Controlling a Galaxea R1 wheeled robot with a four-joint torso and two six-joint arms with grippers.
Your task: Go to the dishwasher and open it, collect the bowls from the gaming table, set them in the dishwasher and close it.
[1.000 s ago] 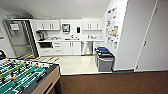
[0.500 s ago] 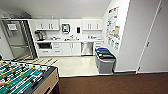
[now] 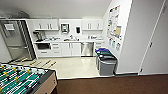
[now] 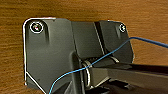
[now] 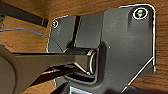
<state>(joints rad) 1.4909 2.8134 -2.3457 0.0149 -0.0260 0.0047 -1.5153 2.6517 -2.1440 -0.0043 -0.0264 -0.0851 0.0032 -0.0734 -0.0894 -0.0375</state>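
Observation:
The dishwasher (image 3: 87, 49) has a brushed steel front and stands shut under the white counter (image 3: 67, 40), at the far side of the kitchenette ahead. It lies several steps away across a pale floor (image 3: 72, 66). The bowls and the gaming table with board-game boxes are out of view. Both wrist views look past my own dark plate at a brown floor (image 4: 75, 11), and neither lets me make out how the grippers stand.
A table-football table (image 3: 22, 80) with a green field fills the lower left corner. Grey and blue bins (image 3: 107, 63) stand against the right wall. A steel fridge (image 3: 15, 41) is at the left, and the yellowish handles of the football table's rods stick out above the kitchen floor. Brown carpet (image 3: 112, 85) lies in front.
The whole head picture has shifted slightly, with the kitchenette sitting a little lower in it, so the camera has moved. Nothing in the scene itself has moved.

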